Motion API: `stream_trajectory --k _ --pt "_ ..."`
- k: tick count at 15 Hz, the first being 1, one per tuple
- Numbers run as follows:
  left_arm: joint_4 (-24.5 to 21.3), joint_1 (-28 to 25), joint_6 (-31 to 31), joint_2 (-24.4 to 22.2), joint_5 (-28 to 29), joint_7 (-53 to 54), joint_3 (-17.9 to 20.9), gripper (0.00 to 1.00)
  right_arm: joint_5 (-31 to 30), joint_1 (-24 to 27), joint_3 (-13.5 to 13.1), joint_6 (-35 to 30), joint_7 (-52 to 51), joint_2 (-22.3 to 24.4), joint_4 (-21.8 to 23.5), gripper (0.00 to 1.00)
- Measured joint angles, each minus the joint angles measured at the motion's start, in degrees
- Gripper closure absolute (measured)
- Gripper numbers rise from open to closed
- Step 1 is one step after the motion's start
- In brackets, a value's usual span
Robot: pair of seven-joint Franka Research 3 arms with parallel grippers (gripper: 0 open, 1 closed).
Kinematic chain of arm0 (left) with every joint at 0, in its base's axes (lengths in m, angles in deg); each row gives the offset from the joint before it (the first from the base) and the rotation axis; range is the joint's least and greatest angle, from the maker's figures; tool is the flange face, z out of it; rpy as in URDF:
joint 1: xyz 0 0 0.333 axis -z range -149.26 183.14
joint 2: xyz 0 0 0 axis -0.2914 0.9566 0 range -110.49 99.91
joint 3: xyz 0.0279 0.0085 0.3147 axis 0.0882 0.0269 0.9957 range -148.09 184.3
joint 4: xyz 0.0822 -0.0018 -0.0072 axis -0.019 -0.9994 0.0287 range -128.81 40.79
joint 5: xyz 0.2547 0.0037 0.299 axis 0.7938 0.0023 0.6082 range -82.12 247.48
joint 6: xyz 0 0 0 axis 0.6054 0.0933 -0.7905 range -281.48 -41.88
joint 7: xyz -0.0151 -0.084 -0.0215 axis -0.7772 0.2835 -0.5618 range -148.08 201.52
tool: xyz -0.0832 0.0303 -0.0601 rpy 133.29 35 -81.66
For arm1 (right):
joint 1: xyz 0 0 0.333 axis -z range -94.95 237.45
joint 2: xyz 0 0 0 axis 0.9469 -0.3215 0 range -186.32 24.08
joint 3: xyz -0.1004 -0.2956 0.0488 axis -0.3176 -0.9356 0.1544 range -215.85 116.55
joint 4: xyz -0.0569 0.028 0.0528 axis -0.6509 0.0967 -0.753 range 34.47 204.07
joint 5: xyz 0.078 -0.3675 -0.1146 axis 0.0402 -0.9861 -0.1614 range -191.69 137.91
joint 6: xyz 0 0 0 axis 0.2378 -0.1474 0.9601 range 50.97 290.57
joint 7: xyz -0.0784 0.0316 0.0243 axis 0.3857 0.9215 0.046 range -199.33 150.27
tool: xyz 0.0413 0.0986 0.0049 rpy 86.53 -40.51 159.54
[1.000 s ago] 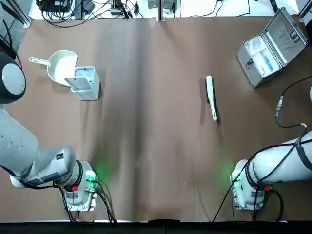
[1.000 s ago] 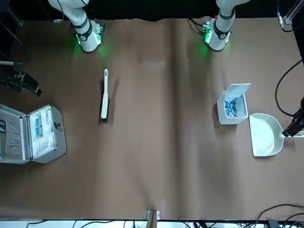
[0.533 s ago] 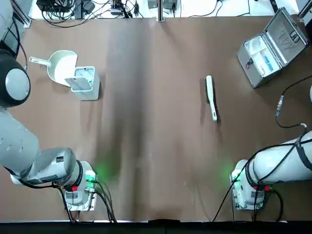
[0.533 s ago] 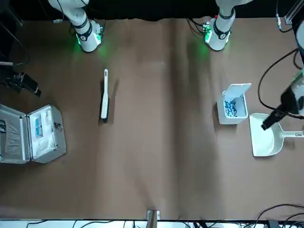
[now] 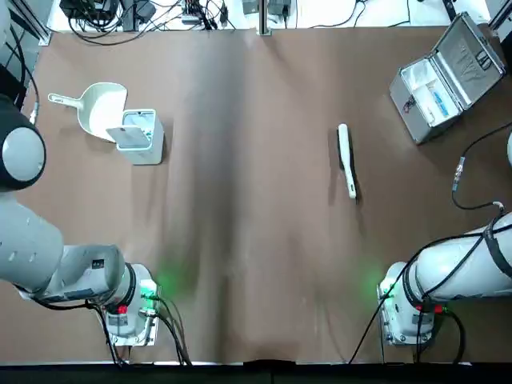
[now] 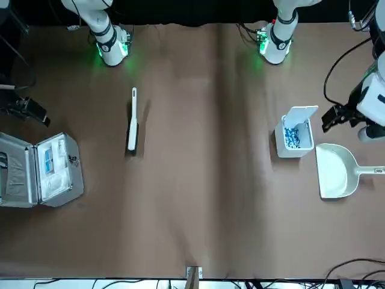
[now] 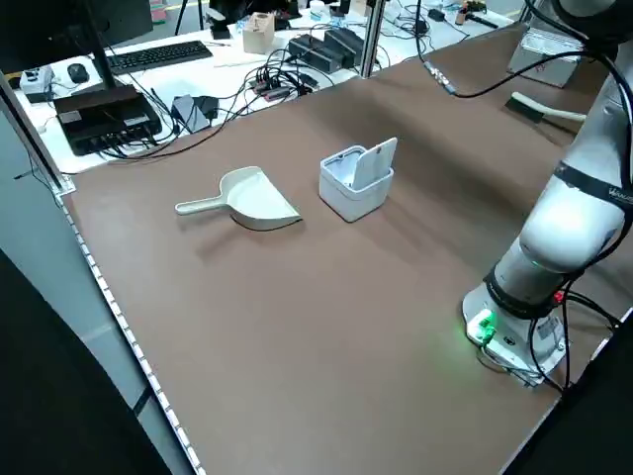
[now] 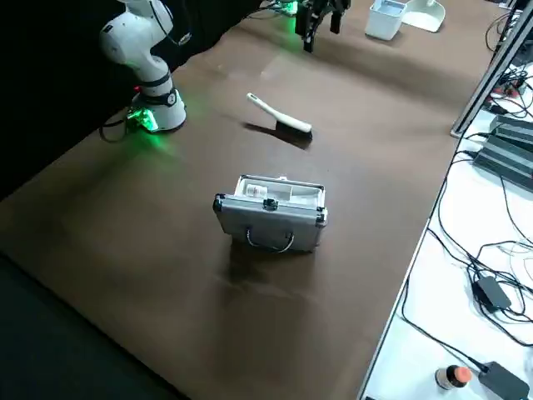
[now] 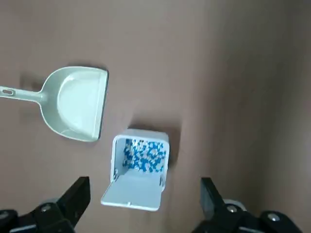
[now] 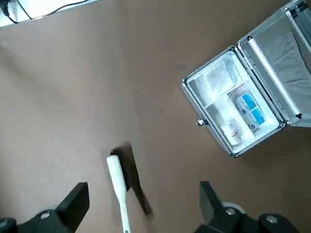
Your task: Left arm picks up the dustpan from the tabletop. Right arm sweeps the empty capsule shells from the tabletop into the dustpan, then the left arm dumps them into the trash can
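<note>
Top view, left to right: dustpan [image 5: 102, 109] flat on the brown surface [image 5: 256, 240], handle toward the left edge, mouth just beside the trash can [image 5: 141, 136]. Trash can lid flipped open; left wrist view shows blue-and-white capsule shells [image 9: 144, 155] heaped inside the bin. Left arm [image 5: 32, 240] raised over the left edge. Left gripper [image 9: 141, 204] held high above trash can and dustpan, fingers spread wide, holding nothing. Centre of surface bare brown. White brush [image 5: 346, 158] lying right of centre, handle toward the robot. Open silver case [image 5: 444, 74] at far right corner. Right gripper [image 10: 141, 204] high above the brush, fingers wide apart, empty. Right arm [image 5: 464, 272] at lower right.
</note>
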Motion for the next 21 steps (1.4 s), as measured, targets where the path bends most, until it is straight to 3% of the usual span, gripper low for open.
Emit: stream_trajectory --k 6,11,21 --pt "0.0 -0.06 1.93 -0.45 0.02 4.39 -0.12 0.0 -0.16 0.57 0.01 0.29 -0.07 -2.32 0.03 0.0" --pt "0.0 -0.19 1.95 -0.45 0.02 4.58 -0.12 0.0 -0.19 0.97 0.0 4.85 -0.05 -2.4 -0.03 0.0" --pt "0.02 -0.64 1.99 -0.45 -1.22 4.57 -0.25 0.0 -0.2 0.98 0.0 5.37 -0.04 -2.41 -0.03 0.0"
